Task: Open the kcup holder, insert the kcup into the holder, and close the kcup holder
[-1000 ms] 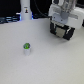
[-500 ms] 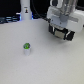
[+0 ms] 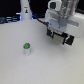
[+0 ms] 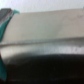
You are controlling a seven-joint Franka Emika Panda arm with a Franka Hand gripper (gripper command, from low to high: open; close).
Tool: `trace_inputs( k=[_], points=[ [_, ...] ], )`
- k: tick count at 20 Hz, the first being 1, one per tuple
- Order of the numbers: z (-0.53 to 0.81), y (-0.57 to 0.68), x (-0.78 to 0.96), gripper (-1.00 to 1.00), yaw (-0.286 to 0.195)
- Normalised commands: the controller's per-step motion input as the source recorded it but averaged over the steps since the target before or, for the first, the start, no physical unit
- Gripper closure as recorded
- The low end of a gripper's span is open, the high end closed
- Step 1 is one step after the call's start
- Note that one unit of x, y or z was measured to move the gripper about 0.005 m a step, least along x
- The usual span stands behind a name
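Note:
The kcup (image 3: 26,47), a tiny pod with a green top and pale body, stands alone on the white table (image 3: 30,67) at the exterior view's left. My gripper (image 3: 59,37) hangs under the white hand at the upper right, well away from the kcup, and its dark fingers look spread apart with a beige-grey block between them. A dark mass (image 3: 67,39) just under the hand is the gripper itself. The wrist view is blurred and shows a grey face (image 4: 45,30) above a dark band (image 4: 45,67), very close.
A white upright post (image 3: 25,9) stands at the back left of the exterior view. Dark background objects line the far edge of the table. Teal patches (image 4: 4,22) sit at one edge of the wrist view.

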Motion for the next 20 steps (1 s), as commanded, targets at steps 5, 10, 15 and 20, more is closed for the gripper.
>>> trace_inputs(
  k=[5,10,15,20],
  points=[
    [0.19,-0.29,0.78,-1.0,-0.067],
    [0.24,-0.08,0.48,-1.0,-0.079],
    [0.41,-0.25,0.19,-1.0,-0.131],
    [0.45,-0.43,0.04,-1.0,-0.184]
  ],
)
